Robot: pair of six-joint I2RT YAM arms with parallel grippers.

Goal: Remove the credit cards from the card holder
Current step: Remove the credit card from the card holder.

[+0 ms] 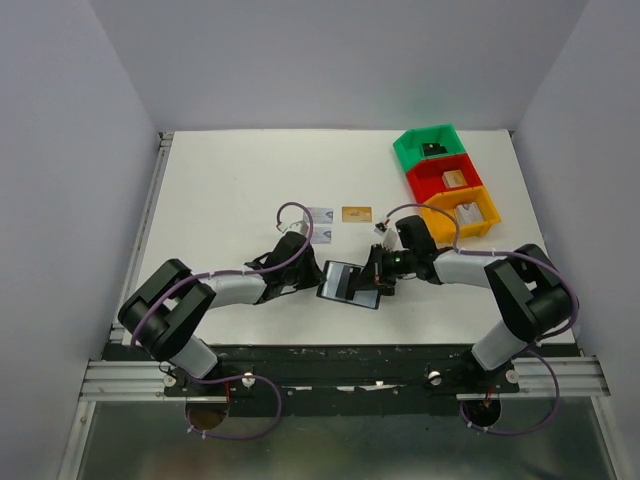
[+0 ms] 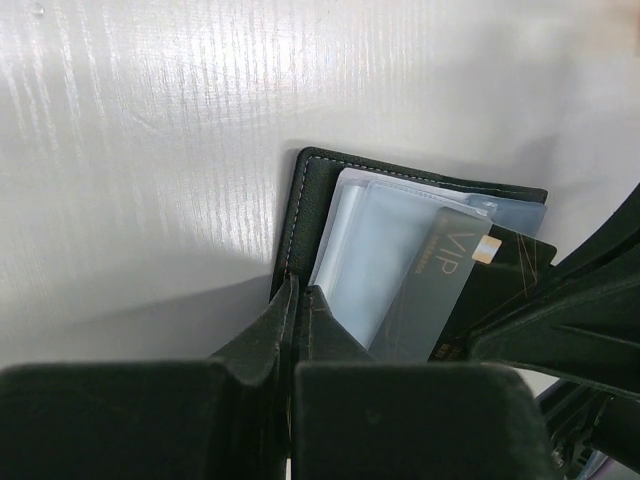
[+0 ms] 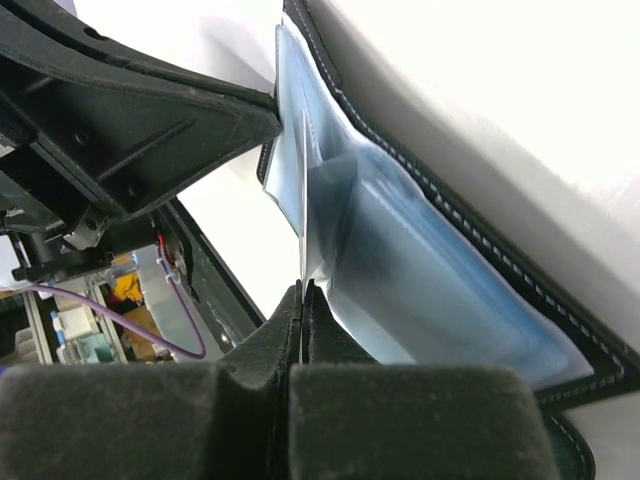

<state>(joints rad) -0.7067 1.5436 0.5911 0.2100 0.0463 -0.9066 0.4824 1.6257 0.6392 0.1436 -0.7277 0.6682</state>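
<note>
Low in the middle of the top view, the small flat black bifold card holder (image 1: 348,283) lay open on the white table (image 1: 230,180), between the two tools. The left tool (image 1: 314,282) sat at its left edge. In the left wrist view that tool's fingers (image 2: 265,340) were pressed together on the holder's stitched black border at the bottom of the frame. The right tool (image 1: 380,272) met the holder from the right. Its jaws were closed on the thin edge of a silver-grey credit card (image 2: 440,285) lettered "VIP", which stuck partway out of the blue-grey inner pockets (image 3: 420,270) toward that tool. Farther up the table, well apart from the holder, two pale silver-grey cards (image 1: 320,213) lay one above the other, with a gold-orange card (image 1: 356,214) just to their right. At the upper right stood a green bin (image 1: 408,150), a red bin (image 1: 420,177) and an orange bin (image 1: 440,218) of plastic, touching in a row.
</note>
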